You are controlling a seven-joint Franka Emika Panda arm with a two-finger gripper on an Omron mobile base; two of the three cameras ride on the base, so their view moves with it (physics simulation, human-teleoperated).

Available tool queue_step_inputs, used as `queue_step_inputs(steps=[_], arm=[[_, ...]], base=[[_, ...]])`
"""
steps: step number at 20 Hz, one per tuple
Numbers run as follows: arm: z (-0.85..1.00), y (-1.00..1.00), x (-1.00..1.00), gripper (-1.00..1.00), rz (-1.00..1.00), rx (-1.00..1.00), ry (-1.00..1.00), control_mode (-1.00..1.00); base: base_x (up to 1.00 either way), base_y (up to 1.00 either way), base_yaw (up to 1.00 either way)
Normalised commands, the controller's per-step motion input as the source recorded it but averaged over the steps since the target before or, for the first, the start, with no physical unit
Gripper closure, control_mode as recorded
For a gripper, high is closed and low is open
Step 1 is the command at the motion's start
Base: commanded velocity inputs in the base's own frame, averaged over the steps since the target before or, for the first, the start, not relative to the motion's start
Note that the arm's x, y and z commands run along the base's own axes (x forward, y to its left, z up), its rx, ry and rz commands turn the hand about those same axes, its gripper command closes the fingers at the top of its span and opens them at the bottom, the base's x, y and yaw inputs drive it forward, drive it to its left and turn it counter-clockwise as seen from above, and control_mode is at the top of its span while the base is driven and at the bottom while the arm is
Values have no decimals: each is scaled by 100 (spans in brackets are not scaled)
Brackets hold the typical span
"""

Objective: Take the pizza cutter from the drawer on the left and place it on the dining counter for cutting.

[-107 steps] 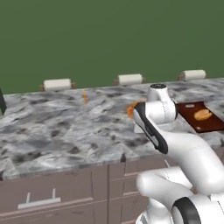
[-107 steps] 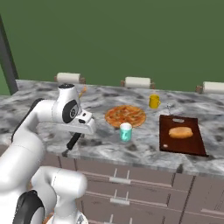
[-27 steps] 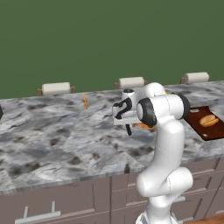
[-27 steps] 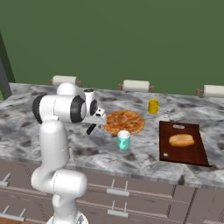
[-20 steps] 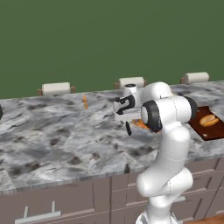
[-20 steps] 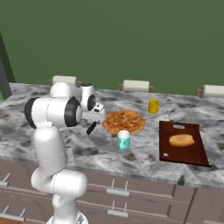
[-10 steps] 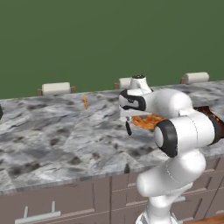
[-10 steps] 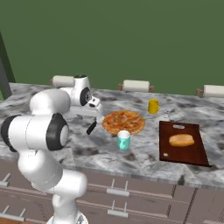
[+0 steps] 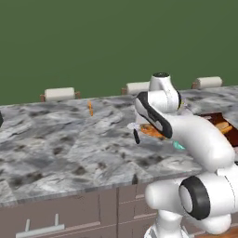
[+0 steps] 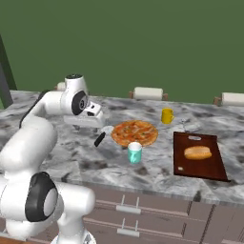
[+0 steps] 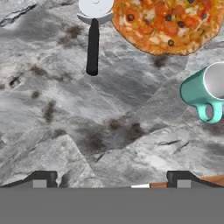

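On the dining counter (image 11: pixel 57 131) the pizza cutter (image 11: pixel 92 39) lay ahead of the wide-open, empty gripper (image 11: pixel 111 177) — a careless retreat might, seemingly, clip the mug (image 11: pixel 205 94).

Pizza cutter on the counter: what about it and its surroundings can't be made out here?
- Pizza cutter: hand view, wheel's top cut by the edge; left base view, its handle and wheel both show, beside the gripper.
- Pizza: left base view, mostly behind the arm; hand view, cut by the top edge.
- Teal mug: hand view, cut by the right edge.
- Board: left base view, partly behind the arm.
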Motion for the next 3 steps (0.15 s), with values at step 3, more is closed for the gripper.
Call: queue_step_inputs(steps=[3], arm=[[80, 0, -75, -100, 0, 0, 0, -100]], base=[[0, 0, 0]])
